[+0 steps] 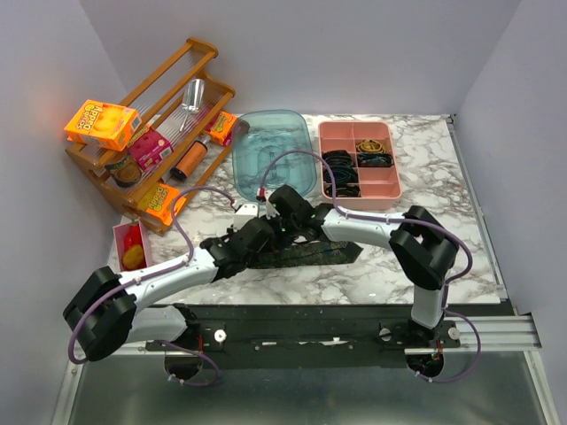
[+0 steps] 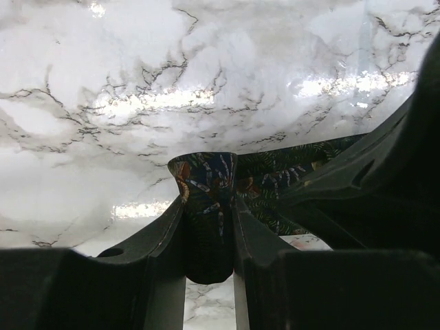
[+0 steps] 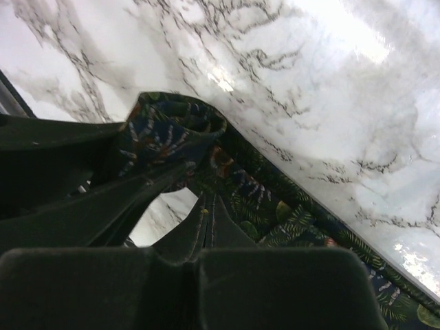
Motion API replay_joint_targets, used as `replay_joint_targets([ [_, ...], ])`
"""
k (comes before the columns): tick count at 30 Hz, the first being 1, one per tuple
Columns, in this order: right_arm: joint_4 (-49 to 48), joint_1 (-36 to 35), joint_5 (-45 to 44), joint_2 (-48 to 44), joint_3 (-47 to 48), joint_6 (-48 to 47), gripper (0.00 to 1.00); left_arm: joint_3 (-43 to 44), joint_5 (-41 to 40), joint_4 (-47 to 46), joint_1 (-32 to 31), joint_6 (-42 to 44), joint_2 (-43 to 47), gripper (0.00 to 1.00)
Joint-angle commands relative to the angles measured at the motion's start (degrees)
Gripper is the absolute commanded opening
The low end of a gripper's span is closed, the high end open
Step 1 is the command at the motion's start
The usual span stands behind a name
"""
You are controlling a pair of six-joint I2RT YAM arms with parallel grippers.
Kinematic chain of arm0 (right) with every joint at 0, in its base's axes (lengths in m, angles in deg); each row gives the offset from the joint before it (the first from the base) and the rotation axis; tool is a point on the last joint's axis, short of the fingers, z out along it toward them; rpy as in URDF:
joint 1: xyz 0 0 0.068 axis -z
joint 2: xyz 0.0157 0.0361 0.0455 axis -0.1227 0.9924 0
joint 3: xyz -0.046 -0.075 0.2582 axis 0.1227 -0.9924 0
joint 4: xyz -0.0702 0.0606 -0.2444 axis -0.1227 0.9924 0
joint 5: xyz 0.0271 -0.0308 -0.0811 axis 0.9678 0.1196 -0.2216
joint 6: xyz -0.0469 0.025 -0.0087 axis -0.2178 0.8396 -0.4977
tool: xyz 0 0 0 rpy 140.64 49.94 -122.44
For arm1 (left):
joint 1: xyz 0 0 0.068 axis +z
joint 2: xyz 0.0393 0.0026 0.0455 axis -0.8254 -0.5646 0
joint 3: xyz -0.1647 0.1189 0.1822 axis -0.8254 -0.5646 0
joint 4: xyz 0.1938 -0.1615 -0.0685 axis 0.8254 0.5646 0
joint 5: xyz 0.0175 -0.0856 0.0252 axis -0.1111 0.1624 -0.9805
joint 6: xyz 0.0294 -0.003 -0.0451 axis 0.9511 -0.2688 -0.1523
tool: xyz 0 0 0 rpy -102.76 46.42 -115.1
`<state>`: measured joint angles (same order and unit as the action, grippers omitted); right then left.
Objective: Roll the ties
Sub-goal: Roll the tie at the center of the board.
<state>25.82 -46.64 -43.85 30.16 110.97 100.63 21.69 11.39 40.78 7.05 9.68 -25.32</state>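
Left end effector (image 2: 208, 218) clamps tie (image 2: 205, 180) at rolled end so coil holds; right end effector (image 3: 205, 210), closed, steadies flat length.

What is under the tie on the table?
The tie lies flat on the marble table, nothing else showing beneath. Its curled end is pinched in the left pincer; the arms hide what is under that end.

Marble-patterned white table (image 1: 463, 233) and its load.
Slatted wooden rack (image 1: 202, 46) at ten o'clock, clear teal plastic bin (image 1: 301, 133) at twelve, pink compartmented tray (image 1: 396, 173) at one, small pink box (image 1: 120, 235) at nine, dark leaf-patterned fabric tie (image 1: 310, 255) at centre.
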Motion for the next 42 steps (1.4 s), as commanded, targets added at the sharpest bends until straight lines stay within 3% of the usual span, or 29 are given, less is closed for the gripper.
replay_joint_targets([
  [1, 2.35, -0.45, -0.18, -0.14, -2.80, -1.84, 0.01, -0.31, -4.35, 1.03, -0.99, -1.32, -1.27, 0.00],
  [12, 3.58, -0.71, 3.34, 4.34, -0.79, -3.16, 0.01, 0.40, -5.23, 0.77, -1.17, -1.85, -0.84, 0.00],
  [22, 7.88, -0.71, -1.92, 10.31, 5.10, -1.05, 0.01, 0.75, -5.85, 1.12, -1.17, 0.43, -0.13, 0.00],
  [42, 8.95, 1.57, -2.46, 5.76, 2.57, -0.61, 0.01, 1.36, -7.70, 5.86, -1.17, -1.85, -1.80, 0.00],
])
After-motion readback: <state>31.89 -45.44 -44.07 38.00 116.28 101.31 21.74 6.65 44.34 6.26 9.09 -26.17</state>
